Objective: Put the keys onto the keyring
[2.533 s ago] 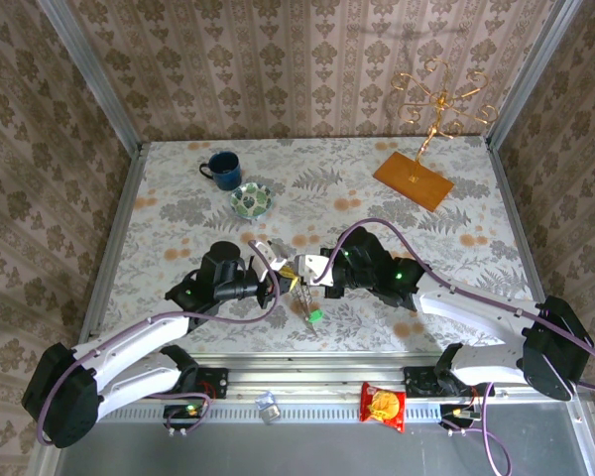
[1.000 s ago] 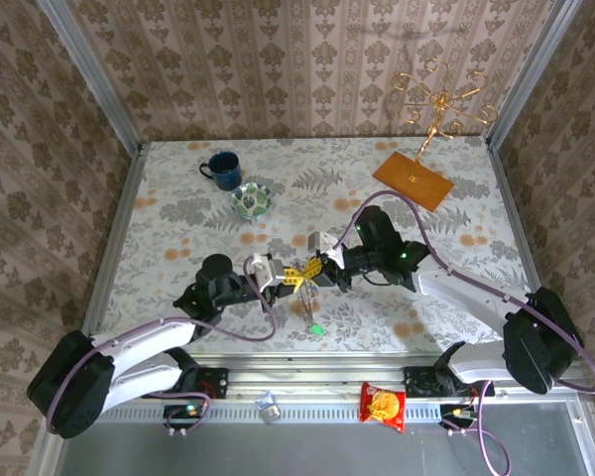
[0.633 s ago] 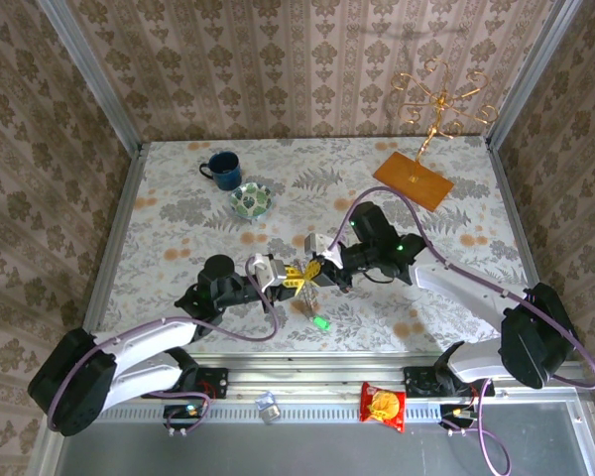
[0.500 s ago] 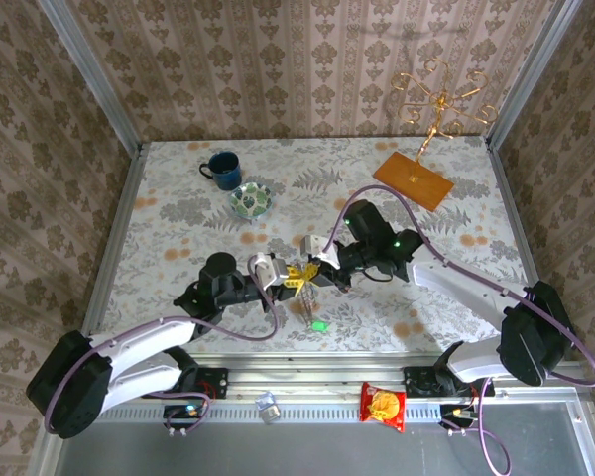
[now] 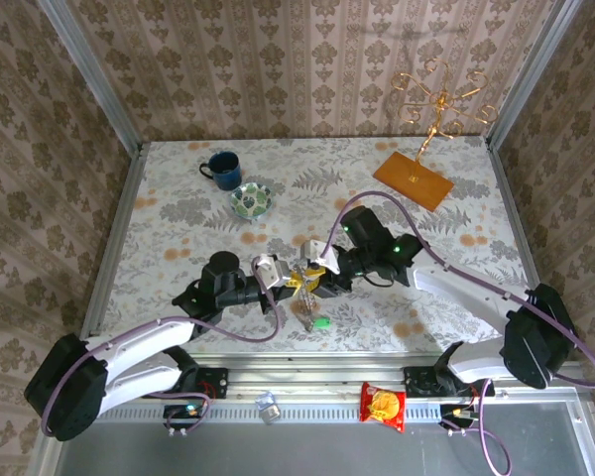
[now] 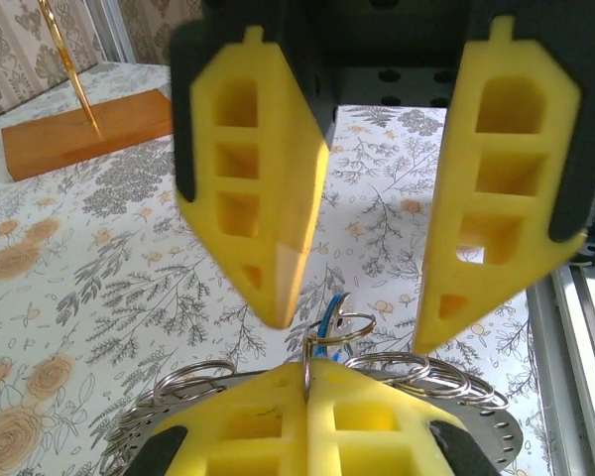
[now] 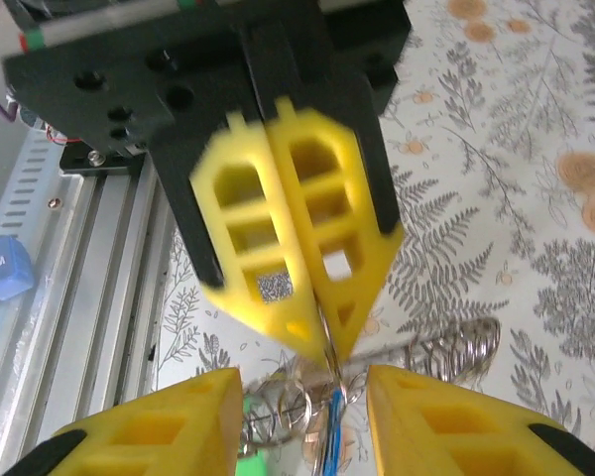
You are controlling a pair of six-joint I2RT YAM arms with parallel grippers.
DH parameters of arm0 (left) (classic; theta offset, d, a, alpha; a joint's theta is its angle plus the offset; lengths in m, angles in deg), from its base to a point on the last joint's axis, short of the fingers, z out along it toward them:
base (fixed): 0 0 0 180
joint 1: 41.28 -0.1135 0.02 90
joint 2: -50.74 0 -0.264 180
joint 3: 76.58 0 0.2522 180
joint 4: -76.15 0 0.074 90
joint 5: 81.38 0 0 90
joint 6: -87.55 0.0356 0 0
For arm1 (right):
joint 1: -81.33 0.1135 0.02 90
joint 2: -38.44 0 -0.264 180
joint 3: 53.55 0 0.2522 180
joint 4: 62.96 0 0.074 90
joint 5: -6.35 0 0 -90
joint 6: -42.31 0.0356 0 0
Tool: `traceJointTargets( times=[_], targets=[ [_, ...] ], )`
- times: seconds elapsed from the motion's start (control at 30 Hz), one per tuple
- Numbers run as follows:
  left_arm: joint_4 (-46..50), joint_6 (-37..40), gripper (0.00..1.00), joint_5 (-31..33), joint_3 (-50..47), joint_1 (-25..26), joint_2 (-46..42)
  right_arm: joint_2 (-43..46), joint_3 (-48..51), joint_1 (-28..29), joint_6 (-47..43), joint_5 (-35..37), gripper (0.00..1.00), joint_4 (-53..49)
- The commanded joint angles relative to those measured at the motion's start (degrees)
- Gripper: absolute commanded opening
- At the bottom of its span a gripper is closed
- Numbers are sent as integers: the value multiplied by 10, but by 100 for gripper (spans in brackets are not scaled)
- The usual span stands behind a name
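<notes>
My left gripper (image 5: 294, 281) (image 6: 307, 369) is shut, its yellow pads pinching a thin wire loop of the keyring (image 6: 481, 412), a flat grey ring hung with several wire loops. Held well above the table, the bundle dangles under the fingers. My right gripper (image 5: 316, 279) (image 7: 305, 383) faces it with open jaws, one finger either side of the left gripper's tip (image 7: 327, 337). One of the keys, with a blue tag (image 6: 329, 315) (image 7: 333, 431), hangs on a small loop between the open fingers. The key with the green tag (image 5: 319, 322) (image 7: 248, 462) hangs lowest.
A blue mug (image 5: 221, 168) and a green-patterned bowl (image 5: 250, 200) stand at the back left. A gold wire stand (image 5: 436, 94) rises from a wooden base (image 5: 414, 178) at the back right. A red snack packet (image 5: 384, 405) lies on the front rail.
My right gripper was shut at the left gripper's tip and has opened. The left gripper keeps its grip and has shifted slightly. The green tag swung a little.
</notes>
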Motion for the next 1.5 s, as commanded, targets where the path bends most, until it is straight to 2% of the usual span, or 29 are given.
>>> traceJointTargets(
  times=[0.0, 0.27, 0.37, 0.57, 0.77, 0.87, 0.9, 0.97, 1.17, 1.3, 1.47],
  targets=[
    [-34, 2, 0, 2, 3, 0, -15, 21, 22, -8, 49, -13, 40, 32],
    [-50, -7, 0, -2, -2, 0, -12, 19, 31, -7, 34, 0, 34, 36],
    [-58, -12, 0, -4, -3, 0, -10, 14, 26, -3, 24, 12, 25, 30],
    [-95, -28, 0, 10, -9, 0, -3, -4, 25, 11, 3, 17, 0, 16],
    [-124, -33, 0, 15, -12, -1, 13, -10, 17, 25, -16, 42, 0, -18],
    [-125, -31, 0, 15, -17, 1, 15, 20, 34, 15, 5, 33, 27, 14],
    [-128, -31, 0, 16, -21, 1, 14, 32, 43, 5, 15, 22, 33, 28],
    [-132, -28, 0, 13, -26, 1, 13, 55, 56, -14, 32, -5, 37, 52],
    [-161, -12, 0, -5, -37, 0, 16, 89, 77, -58, 66, -81, 39, 112],
    [-178, -4, 0, -17, -41, 0, 21, 78, 76, -64, 93, -110, 37, 164],
    [-187, -3, 0, -25, -41, 0, 26, 43, 48, -63, 77, -135, 34, 136]
  ],
)
